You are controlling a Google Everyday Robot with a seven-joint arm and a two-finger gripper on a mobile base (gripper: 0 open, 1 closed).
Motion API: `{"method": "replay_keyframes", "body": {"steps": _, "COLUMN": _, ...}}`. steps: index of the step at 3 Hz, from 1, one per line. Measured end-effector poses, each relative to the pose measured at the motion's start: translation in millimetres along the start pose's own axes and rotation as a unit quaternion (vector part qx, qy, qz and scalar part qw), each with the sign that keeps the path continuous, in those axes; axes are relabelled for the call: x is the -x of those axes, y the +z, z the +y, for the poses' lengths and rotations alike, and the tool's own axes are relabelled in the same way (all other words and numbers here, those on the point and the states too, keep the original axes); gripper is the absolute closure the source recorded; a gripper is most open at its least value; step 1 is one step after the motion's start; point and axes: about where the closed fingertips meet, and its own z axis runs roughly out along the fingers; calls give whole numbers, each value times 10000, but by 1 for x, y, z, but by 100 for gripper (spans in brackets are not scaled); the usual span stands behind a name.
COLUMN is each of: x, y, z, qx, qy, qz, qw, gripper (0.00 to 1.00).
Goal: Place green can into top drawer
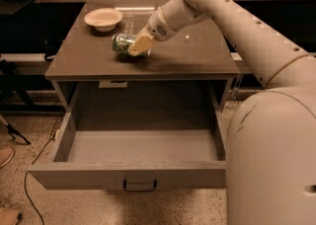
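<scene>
The green can [120,42] lies on its side on the brown cabinet top [187,56], a little in front of and to the right of the bowl. My gripper [136,48] is down at the can's right end, reaching in from the right, and covers that end of it. The top drawer [98,175] is pulled wide open below the cabinet top. Its inside shows nothing in it, and its dark loop handle [139,185] is at the front centre.
A cream round bowl [103,19] stands at the back left of the cabinet top. My arm [237,17] crosses the right side, and my large body [271,160] fills the lower right. Cables and a stand leg [15,132] lie on the floor at the left.
</scene>
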Motion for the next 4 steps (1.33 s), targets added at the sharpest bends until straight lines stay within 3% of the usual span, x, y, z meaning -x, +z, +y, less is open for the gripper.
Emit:
{"method": "replay_keyframes", "body": {"steps": 1, "x": -24, "y": -58, "z": 26, "qx": 202, "qy": 34, "qz": 136, "qw": 9997, "gripper": 100}}
{"method": "replay_keyframes", "body": {"steps": 3, "x": -32, "y": -65, "z": 38, "qx": 183, "qy": 44, "qz": 223, "qw": 9996, "gripper": 100}}
{"method": "replay_keyframes", "body": {"steps": 4, "x": -40, "y": -109, "z": 76, "qx": -201, "qy": 130, "qz": 261, "qw": 9994, "gripper": 100}}
